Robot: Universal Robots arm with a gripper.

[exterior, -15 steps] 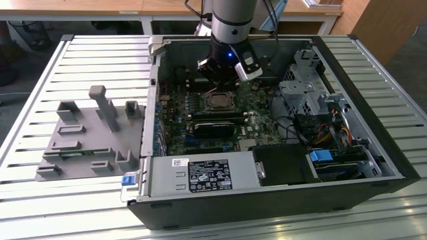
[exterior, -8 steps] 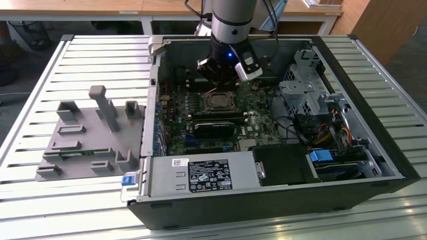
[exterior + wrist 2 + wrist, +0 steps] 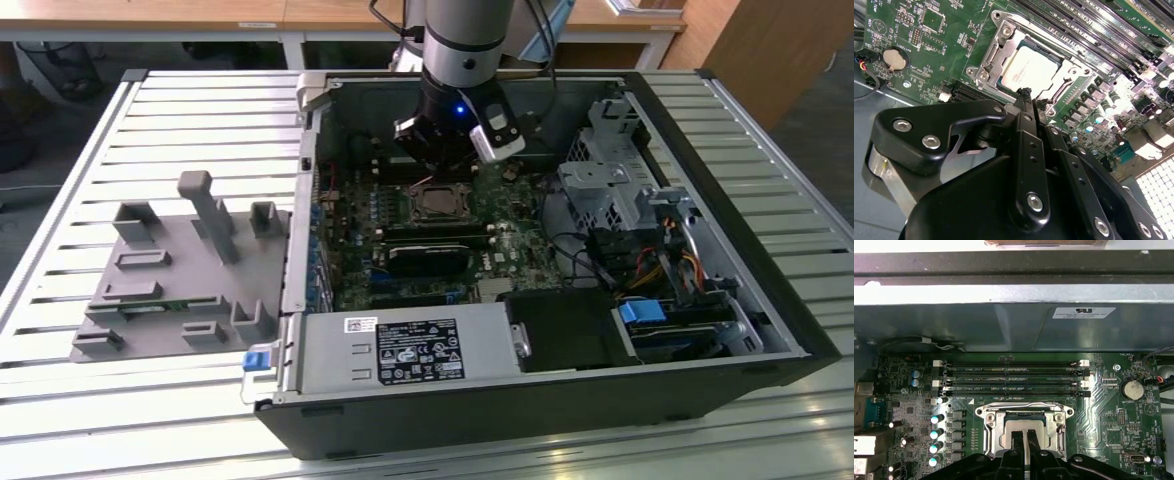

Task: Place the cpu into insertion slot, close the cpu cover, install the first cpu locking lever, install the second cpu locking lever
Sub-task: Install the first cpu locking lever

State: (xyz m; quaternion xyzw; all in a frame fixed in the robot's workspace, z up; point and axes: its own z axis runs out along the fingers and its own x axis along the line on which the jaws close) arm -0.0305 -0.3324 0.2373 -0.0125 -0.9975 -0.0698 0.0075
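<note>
The cpu (image 3: pixel 1029 70) lies flat in the insertion slot (image 3: pixel 1060 93) on the green motherboard, silvery top up. The cpu cover (image 3: pixel 996 50), a silver frame, lies down around it, and the chip shows through its window. My gripper (image 3: pixel 1026 93) hangs just above the edge of the socket with its two black fingers pressed together and nothing between them. In the first wrist view the gripper (image 3: pixel 1024 434) covers the near part of the cpu (image 3: pixel 1026 416) inside the cpu cover (image 3: pixel 991 428). In the exterior view the gripper (image 3: pixel 434 176) is over the cpu (image 3: pixel 438 207). I can make out the locking levers.
Long black memory slots (image 3: pixel 1011 377) run beside the socket, with the case wall (image 3: pixel 1004 330) behind them. A coin battery (image 3: pixel 895 58) sits near the board's corner. A drive cage (image 3: pixel 607 190), a power supply (image 3: pixel 400 350) and a grey fixture (image 3: pixel 180 270) on the slatted table surround the work.
</note>
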